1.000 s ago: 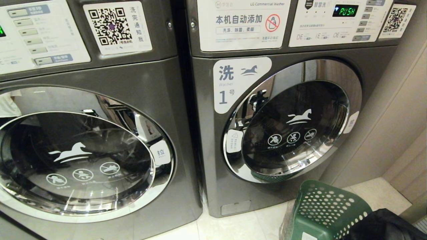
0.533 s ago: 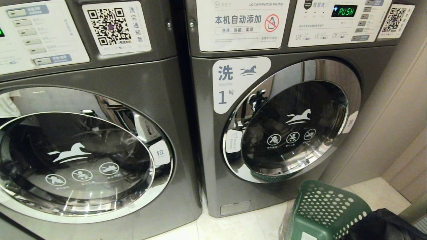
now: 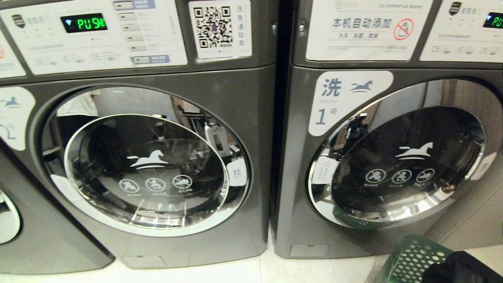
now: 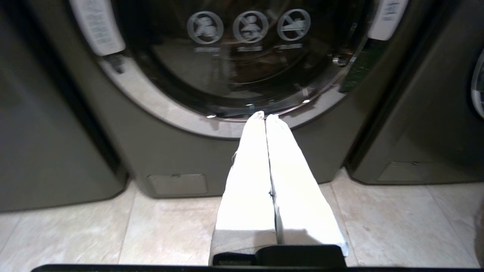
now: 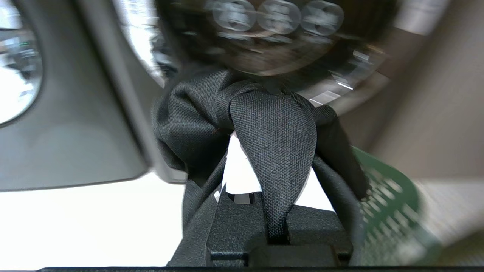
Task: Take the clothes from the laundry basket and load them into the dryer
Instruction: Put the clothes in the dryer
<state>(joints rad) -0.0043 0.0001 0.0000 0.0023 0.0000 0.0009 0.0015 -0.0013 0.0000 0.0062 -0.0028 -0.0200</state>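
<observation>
The black clothes [image 5: 272, 128] are draped over my right gripper [image 5: 270, 113], which is shut on a fold of the fabric; its fingers are mostly hidden under the cloth. Just beside it stands the dark green laundry basket [image 5: 389, 204] with round holes. The head view catches the basket [image 3: 408, 259] and the dark clothes [image 3: 459, 269] at the lower right corner. My left gripper [image 4: 264, 116] is shut and empty, held low over the floor and pointing at a washer's lower front. The dryer is out of view.
Two grey washers with chrome round doors and white horse logos fill the head view: one on the left [image 3: 149, 169], one marked 1 on the right [image 3: 401, 169]. Part of another machine [image 3: 8, 220] shows at far left. Pale floor tiles [image 3: 259, 271] run along their bases.
The whole head view has shifted: the washers and basket now sit further right in the picture, so the camera has moved left. The left washer's control panel has come into view.
</observation>
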